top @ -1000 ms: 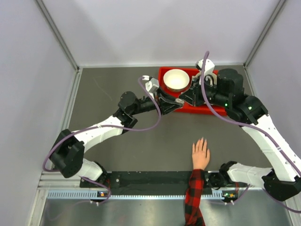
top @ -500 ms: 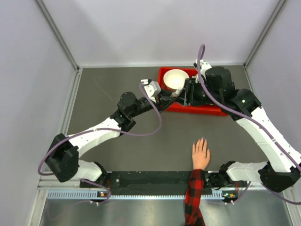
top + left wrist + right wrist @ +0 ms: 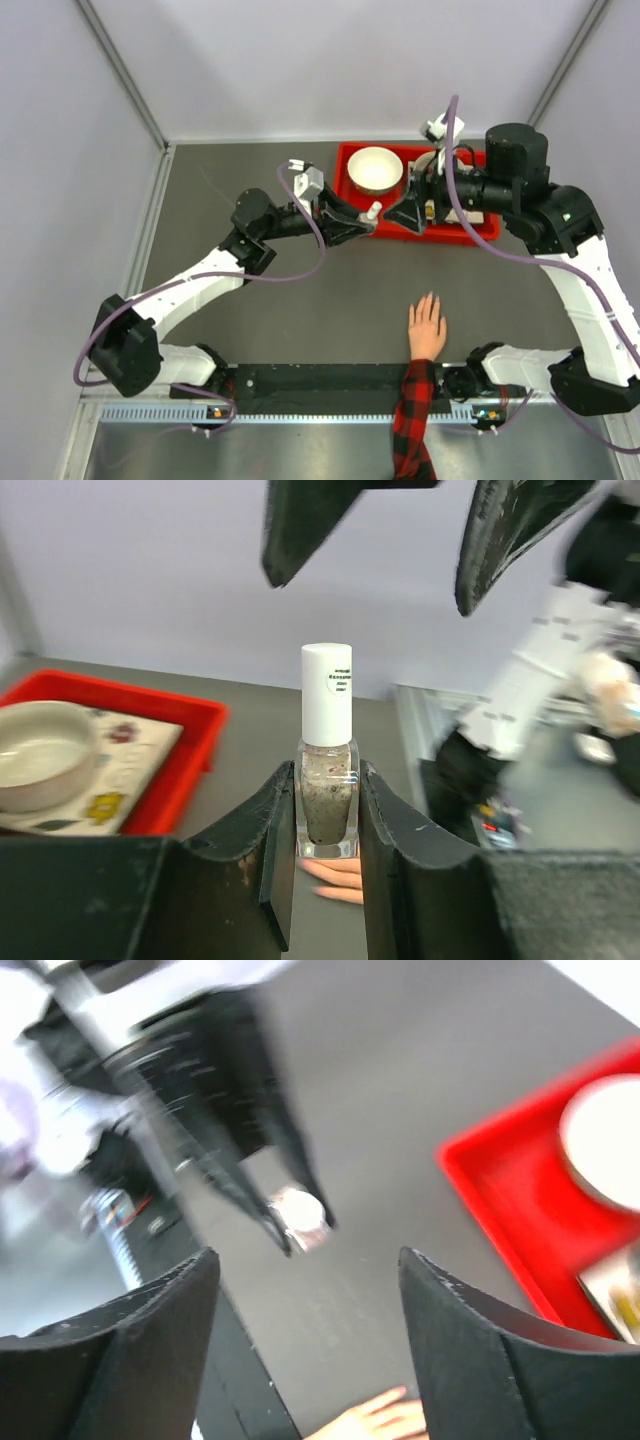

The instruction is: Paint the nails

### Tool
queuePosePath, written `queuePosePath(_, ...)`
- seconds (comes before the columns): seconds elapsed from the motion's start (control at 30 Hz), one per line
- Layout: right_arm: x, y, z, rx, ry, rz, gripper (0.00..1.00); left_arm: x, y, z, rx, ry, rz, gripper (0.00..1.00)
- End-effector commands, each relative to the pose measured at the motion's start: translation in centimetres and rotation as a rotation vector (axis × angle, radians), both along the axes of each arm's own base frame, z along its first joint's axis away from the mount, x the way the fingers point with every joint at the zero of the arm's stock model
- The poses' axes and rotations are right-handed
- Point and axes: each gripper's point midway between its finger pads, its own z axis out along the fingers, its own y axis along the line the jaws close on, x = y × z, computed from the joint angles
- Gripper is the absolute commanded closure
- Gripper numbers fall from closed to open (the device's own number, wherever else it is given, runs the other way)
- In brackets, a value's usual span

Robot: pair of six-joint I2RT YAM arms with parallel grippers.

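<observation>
A small glass nail polish bottle [image 3: 327, 792] with a white cap [image 3: 327, 695] stands upright between the jaws of my left gripper [image 3: 327, 810], which is shut on it. From above, the bottle [image 3: 372, 212] hangs in front of the red tray. My right gripper [image 3: 401, 215] is open just right of the cap, holding nothing; its fingers [image 3: 300, 525] hang above the cap in the left wrist view. The right wrist view looks down on the blurred cap [image 3: 300, 1210] past my right gripper [image 3: 308, 1265]. A hand [image 3: 427, 328] lies flat, palm down, its nails [image 3: 432, 297] pointing away.
A red tray [image 3: 452, 227] at the back holds a white bowl [image 3: 375, 170] and a patterned card [image 3: 105, 780]. A red-and-black plaid sleeve [image 3: 412, 420] crosses the black rail [image 3: 300, 380] at the near edge. Grey walls close in three sides.
My right gripper was shut at the bottle's cap; it has opened and drawn back to the right. The left arm has shifted slightly left with the bottle. The hand has not moved.
</observation>
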Motion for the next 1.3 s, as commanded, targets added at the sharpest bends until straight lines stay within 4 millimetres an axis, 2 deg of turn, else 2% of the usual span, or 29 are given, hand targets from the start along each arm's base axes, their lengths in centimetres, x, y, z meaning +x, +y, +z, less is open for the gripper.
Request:
queuePosePath(0.0, -4.5, 2.5, 0.6, 0.049, -0.079, 0.383, 0.32, -5.3, 1.2, 2.4, 0.026, 0.031, -0.299, 1.00)
queuePosePath(0.1, -4.8, 3.0, 0.4, 0.058, -0.064, 0.435, 0.39, -6.3, 1.5, 2.5, 0.044, 0.058, -0.364, 1.00)
queuePosePath(0.2, -4.9, 3.2, -0.2, 0.055, -0.029, 0.452, 0.51, -6.9, 1.6, 2.4, 0.064, 0.075, -0.409, 1.00)
queuePosePath(0.3, -4.5, 3.4, -0.5, 0.050, -0.023, 0.444, 0.52, -7.1, 1.8, 2.4, 0.073, 0.076, -0.429, 1.00)
queuePosePath(0.67, -5.3, 4.4, -1.8, 0.030, 0.027, 0.498, 0.53, -6.6, 1.3, 2.6, 0.082, 0.118, -0.447, 1.00)
queuePosePath(0.8, -5.2, 4.4, -2.1, 0.021, 0.036, 0.483, 0.67, -6.4, 1.3, 2.6, 0.079, 0.118, -0.441, 1.00)
queuePosePath(0.87, -5.2, 4.4, -2.2, 0.018, 0.040, 0.477, 0.68, -6.1, 1.3, 2.6, 0.075, 0.122, -0.428, 1.00)
queuePosePath(0.93, -5.0, 4.4, -2.4, 0.016, 0.048, 0.462, 0.78, -5.8, 1.3, 2.7, 0.070, 0.122, -0.414, 1.00)
queuePosePath(0.97, -4.7, 4.5, -2.6, 0.007, 0.054, 0.449, 0.82, -5.4, 1.2, 2.9, 0.059, 0.120, -0.387, 1.00)
queuePosePath(1.0, -4.7, 4.6, -2.7, 0.002, 0.059, 0.445, 0.90, -5.0, 1.2, 3.3, 0.048, 0.114, -0.353, 1.00)
queuePosePath(1.03, -4.5, 4.9, -3.1, -0.003, 0.085, 0.432, 0.95, -4.2, 0.9, 3.1, 0.043, 0.055, -0.299, 1.00)
queuePosePath(1.07, -4.2, 5.2, -3.6, -0.025, 0.096, 0.405, 1.00, -3.5, 0.8, 2.3, 0.074, 0.080, -0.245, 1.00)
queuePosePath(1.1, -3.8, 5.3, -3.9, -0.039, 0.112, 0.377, 1.00, -1.3, 0.8, 3.0, 0.049, 0.064, -0.077, 1.00)
queuePosePath(1.13, -3.2, 5.7, -4.6, -0.054, 0.170, 0.332, 1.00, -0.1, 0.7, 2.7, 0.063, -0.037, 0.011, 1.00)
queuePosePath(1.17, -1.7, 5.4, -5.5, -0.097, 0.183, 0.232, 1.00, 1.3, 0.8, 2.7, 0.070, -0.068, 0.112, 1.00)
queuePosePath(1.2, -1.0, 5.7, -5.9, -0.111, 0.213, 0.167, 1.00, 4.4, 1.9, 2.3, 0.085, -0.056, 0.337, 1.00)
queuePosePath(1.23, -0.3, 5.9, -6.5, -0.107, 0.284, 0.071, 1.00, 5.2, 1.9, 2.4, 0.095, -0.139, 0.438, 1.00)
queuePosePath(1.27, 1.9, 5.5, -8.0, -0.157, 0.297, -0.080, 1.00, 6.2, 2.4, 2.5, 0.093, -0.178, 0.538, 1.00)
